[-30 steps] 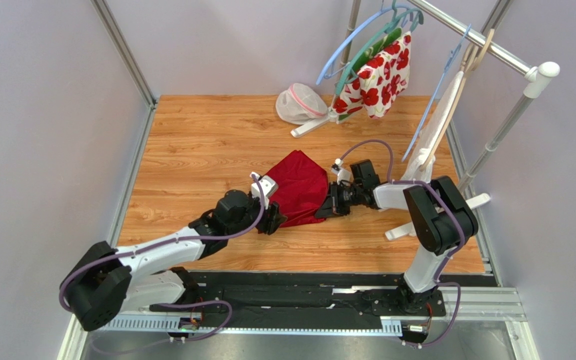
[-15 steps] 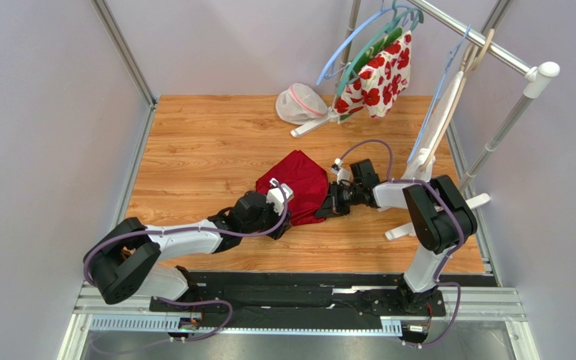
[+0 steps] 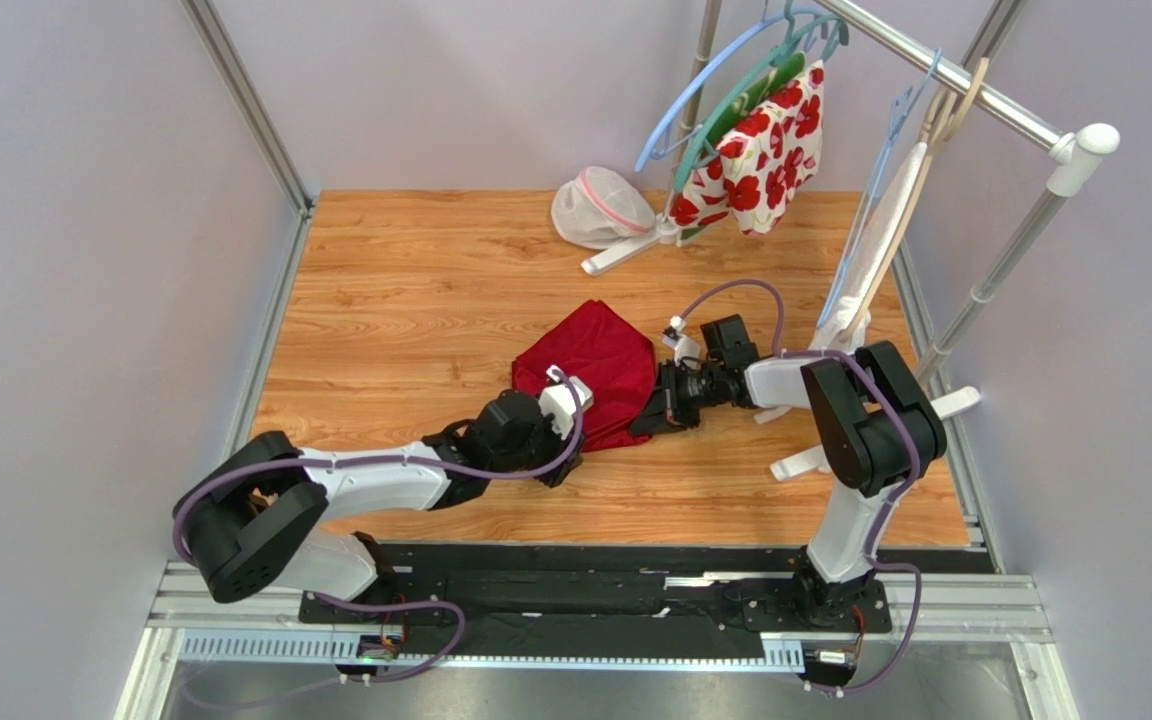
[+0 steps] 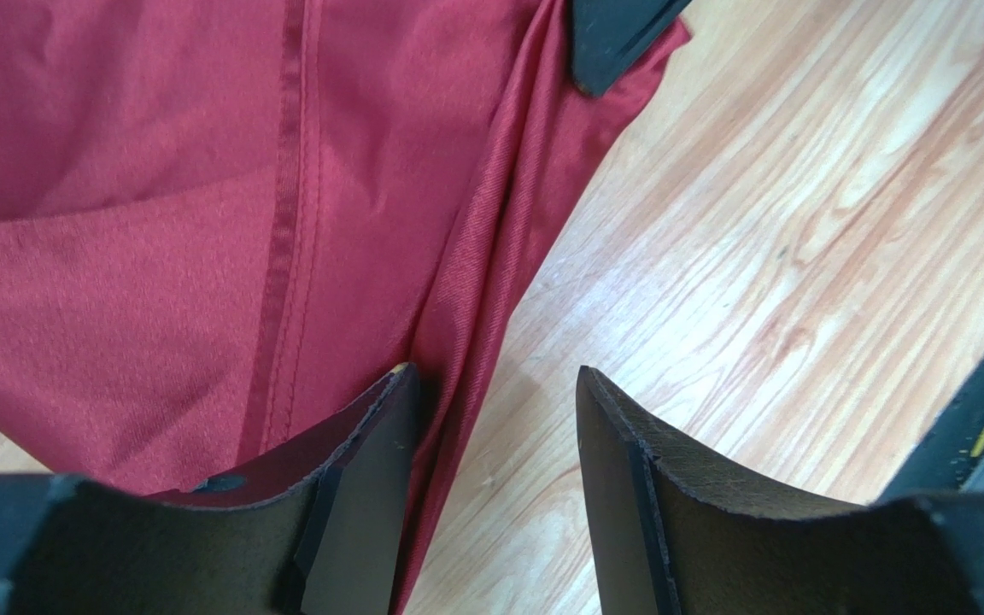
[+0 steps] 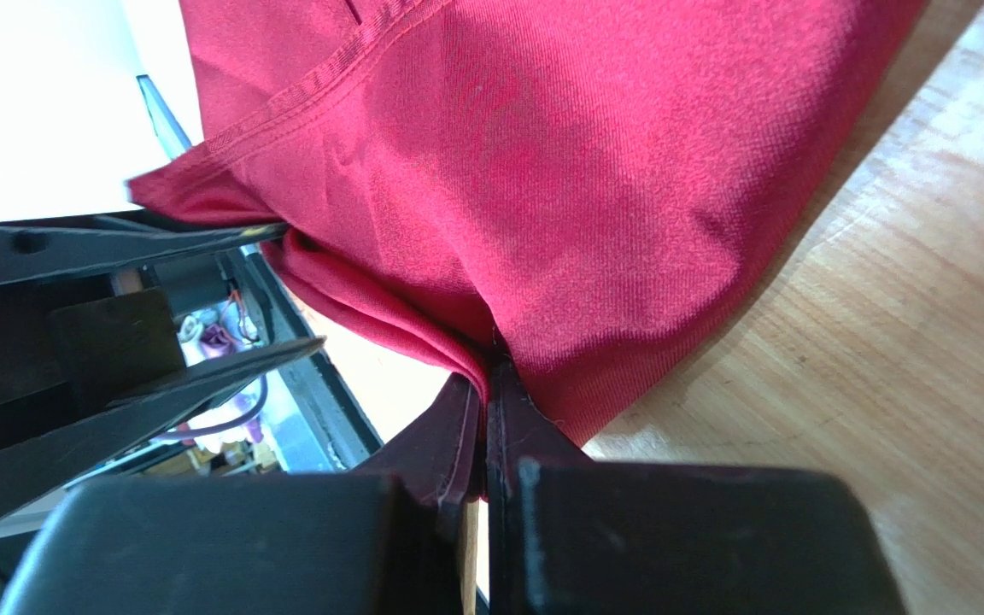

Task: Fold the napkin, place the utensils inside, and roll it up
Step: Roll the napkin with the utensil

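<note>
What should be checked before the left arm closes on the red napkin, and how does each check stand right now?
1. Right jaws shut on the napkin: ok, its edge is pinched between them.
2. Left jaws open: ok.
3. Napkin edge inside the left jaws: not ok, only a sliver lies in the gap; the rest is bare table.
4. Napkin lying flat: mostly ok, it is spread and fairly smooth in the top view.
5. Utensils on hand: not ok, none shows in any view.
</note>
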You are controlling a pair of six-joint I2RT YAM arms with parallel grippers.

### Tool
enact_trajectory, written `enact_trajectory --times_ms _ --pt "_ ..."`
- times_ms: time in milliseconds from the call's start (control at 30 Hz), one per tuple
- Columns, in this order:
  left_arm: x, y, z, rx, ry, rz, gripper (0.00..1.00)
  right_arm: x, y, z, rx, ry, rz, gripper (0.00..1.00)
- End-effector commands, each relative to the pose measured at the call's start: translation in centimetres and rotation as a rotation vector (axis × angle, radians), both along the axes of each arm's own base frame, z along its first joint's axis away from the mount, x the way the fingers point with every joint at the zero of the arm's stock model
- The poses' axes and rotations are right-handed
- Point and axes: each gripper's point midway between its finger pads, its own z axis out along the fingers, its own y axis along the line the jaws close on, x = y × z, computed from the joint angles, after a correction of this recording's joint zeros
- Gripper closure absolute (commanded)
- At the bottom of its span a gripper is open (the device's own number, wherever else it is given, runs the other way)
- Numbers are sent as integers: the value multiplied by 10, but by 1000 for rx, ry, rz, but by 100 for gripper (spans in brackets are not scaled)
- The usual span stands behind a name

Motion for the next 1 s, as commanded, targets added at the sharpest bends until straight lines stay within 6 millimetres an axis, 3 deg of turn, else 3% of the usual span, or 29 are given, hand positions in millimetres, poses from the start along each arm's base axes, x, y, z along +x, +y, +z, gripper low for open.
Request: enact_trajectory --times_ms 0,133,233,267,433,600,800,833,967 --pt "3 -1 -4 29 13 25 44 3 -12 -21 -77 41 -43 100" --pt "7 5 -13 80 14 62 51 4 -16 -21 -73 45 -46 100" --pt "9 5 -16 101 14 73 67 3 -16 -21 -72 45 -43 100" --pt "9 4 -16 100 19 69 79 3 -16 -21 -71 41 -41 100" --pt "-4 -2 -17 94 86 15 99 6 -14 -8 -45 -8 -16 100" --pt "-18 -10 -21 86 211 -32 100 10 -13 14 -30 -100 12 100" --pt "-20 -13 -24 40 368 -30 100 12 -16 40 -34 -221 33 86" --pt "-24 -9 -27 64 401 -23 100 14 -17 44 -38 -241 31 79" --pt "-24 -11 -20 35 480 -27 100 13 -19 64 -49 -355 55 71"
